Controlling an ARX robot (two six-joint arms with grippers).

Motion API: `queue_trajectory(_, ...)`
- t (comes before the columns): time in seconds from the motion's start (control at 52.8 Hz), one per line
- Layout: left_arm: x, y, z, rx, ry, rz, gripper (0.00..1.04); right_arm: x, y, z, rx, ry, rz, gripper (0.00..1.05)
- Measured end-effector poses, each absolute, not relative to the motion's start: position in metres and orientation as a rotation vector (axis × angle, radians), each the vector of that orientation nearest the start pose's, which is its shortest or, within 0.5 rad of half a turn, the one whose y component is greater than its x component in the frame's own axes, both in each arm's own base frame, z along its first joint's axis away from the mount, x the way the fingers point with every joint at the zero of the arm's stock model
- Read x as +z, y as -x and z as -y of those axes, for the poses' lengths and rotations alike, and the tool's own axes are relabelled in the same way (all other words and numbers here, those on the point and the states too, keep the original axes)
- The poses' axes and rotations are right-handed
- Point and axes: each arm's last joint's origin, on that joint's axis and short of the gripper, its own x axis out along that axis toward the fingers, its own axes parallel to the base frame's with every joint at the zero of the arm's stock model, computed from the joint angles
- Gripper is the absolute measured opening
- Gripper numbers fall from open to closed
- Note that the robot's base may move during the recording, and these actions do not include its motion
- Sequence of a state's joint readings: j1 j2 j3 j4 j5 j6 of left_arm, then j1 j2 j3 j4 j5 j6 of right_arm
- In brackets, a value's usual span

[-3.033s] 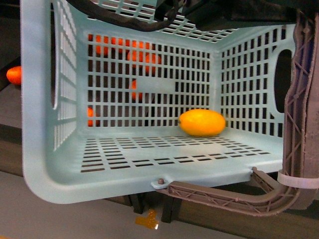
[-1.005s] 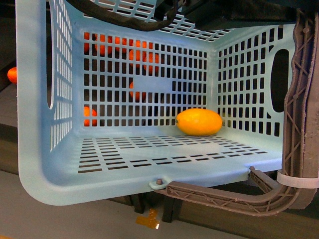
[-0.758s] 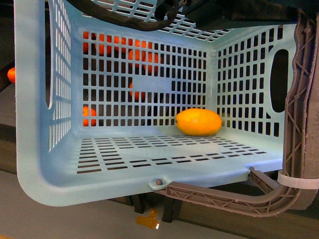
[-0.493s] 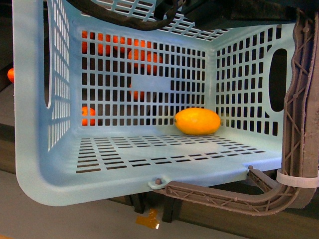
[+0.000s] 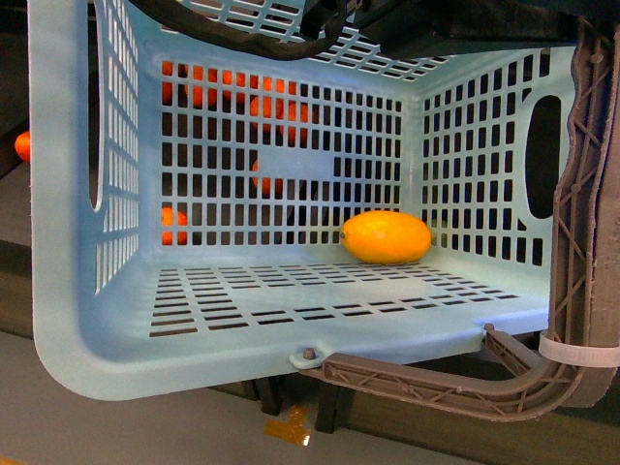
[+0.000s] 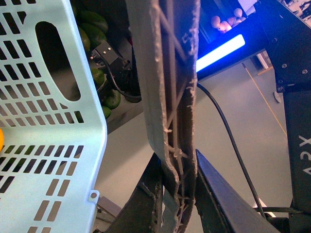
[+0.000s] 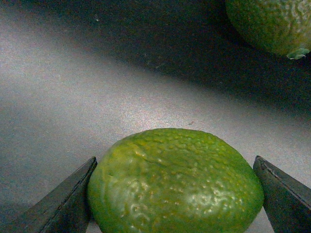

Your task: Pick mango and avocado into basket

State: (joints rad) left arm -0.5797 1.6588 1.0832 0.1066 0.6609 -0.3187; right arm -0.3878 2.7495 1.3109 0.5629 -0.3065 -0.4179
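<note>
1. Straight ahead I see a pile of oranges [image 5: 276, 102], only partly visible; I cannot count them.
2. A single orange [image 5: 21, 145] sits apart at the far left edge.
3. Low down, a small amber scrap [image 5: 288, 424] lies on the grey floor [image 5: 116, 436].
4. My left wrist camera shows glossy green fruits [image 6: 95, 22] stacked in a dark recess.
5. Near them a blue light bar [image 6: 221, 51] glows, with a few pale round things [image 6: 226, 22] just beyond it, too small to name.
6. A thin black cable [image 6: 231, 145] runs across the pale floor.
7. My right wrist camera shows a bumpy green fruit [image 7: 267, 22], half in shadow, on a speckled grey surface [image 7: 97, 97].
</note>
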Motion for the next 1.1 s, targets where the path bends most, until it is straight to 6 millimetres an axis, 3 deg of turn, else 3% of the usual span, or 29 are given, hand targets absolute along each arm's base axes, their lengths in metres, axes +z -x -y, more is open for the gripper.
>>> queue_trajectory(0.133,0.243,-0.293,0.213,-1.126,0.291,-0.689,0.14,-0.099,-0.386,0.148,0.077,0.065,-0.792,0.86)
queue_trajectory(0.265,0.242,-0.293,0.213,-1.126,0.291,-0.689,0.14,-0.081,-0.387,0.147,0.043,0.012,-0.73,0.86)
queue_trajectory(0.664,0.243,-0.293,0.213,-1.127,0.292,-0.689,0.14,0.027,-0.387,0.139,0.051,-0.158,-0.488,0.86)
queue_trajectory(0.815,0.243,-0.293,0.213,-1.127,0.292,-0.689,0.14,0.072,-0.377,0.122,0.118,-0.234,-0.42,0.86)
queue_trajectory(0.967,0.243,-0.293,0.213,-1.127,0.292,-0.689,0.14,0.142,-0.361,0.081,0.26,-0.276,-0.311,0.86)
queue_trajectory(1.1,0.243,-0.293,0.213,-1.127,0.292,-0.689,0.14,0.171,-0.349,0.054,0.36,-0.283,-0.269,0.86)
